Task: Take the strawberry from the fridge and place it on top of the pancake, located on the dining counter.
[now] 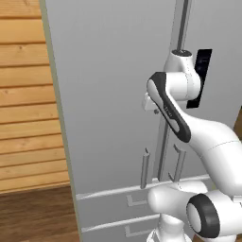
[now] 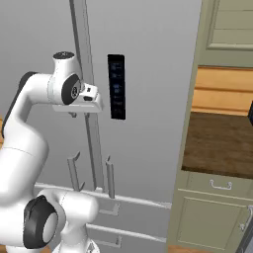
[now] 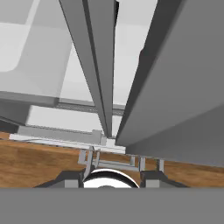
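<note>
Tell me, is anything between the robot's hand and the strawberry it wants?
Yes. The fridge doors look closed, with the gripper above the vertical handles at the centre seam. No strawberry is visible; the doors would have to open first.

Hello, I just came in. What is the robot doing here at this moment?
The white robot arm stands in front of the fridge with its hand raised above the vertical bar handles near the door seam, beside the dark control panel. Its gripper looks wide open and holds no handle, though the fingers are mostly hidden. In the hand view the door seems to be parted a little from the one beside it, with pale shelves showing inside. No strawberry is in sight yet.
</note>
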Motion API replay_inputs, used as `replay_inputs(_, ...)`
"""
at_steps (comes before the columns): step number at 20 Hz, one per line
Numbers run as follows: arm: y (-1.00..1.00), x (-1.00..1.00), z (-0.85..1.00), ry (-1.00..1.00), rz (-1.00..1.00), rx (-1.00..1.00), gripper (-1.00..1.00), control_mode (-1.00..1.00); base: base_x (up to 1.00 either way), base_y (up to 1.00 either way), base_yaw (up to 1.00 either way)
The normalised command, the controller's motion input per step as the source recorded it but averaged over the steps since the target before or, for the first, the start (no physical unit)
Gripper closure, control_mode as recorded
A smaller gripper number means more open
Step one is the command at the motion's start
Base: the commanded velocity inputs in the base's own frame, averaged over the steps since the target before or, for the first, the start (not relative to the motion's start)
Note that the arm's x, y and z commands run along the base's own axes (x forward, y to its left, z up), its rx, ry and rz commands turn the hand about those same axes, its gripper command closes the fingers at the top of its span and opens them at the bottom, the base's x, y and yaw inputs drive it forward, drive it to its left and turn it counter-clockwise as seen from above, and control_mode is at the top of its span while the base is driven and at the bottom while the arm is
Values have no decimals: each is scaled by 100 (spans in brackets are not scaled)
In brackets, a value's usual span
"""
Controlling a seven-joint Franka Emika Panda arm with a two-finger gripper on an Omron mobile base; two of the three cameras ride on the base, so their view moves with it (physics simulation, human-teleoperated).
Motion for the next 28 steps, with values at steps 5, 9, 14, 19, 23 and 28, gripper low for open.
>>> replay_inputs(5,0,0,0,0,0,0,-100,100,-22,0,0)
replay_inputs(9,0,0,0,0,0,0,-100,100,-63,0,0)
replay_inputs(14,0,0,0,0,0,0,-100,100,-62,0,-1)
replay_inputs(19,0,0,0,0,0,0,-100,100,-80,0,-8)
replay_inputs(23,0,0,0,0,0,0,-100,100,-57,0,-13)
replay_inputs(28,-2,-1,-2,0,-1,0,-100,-100,-18,-1,-5)
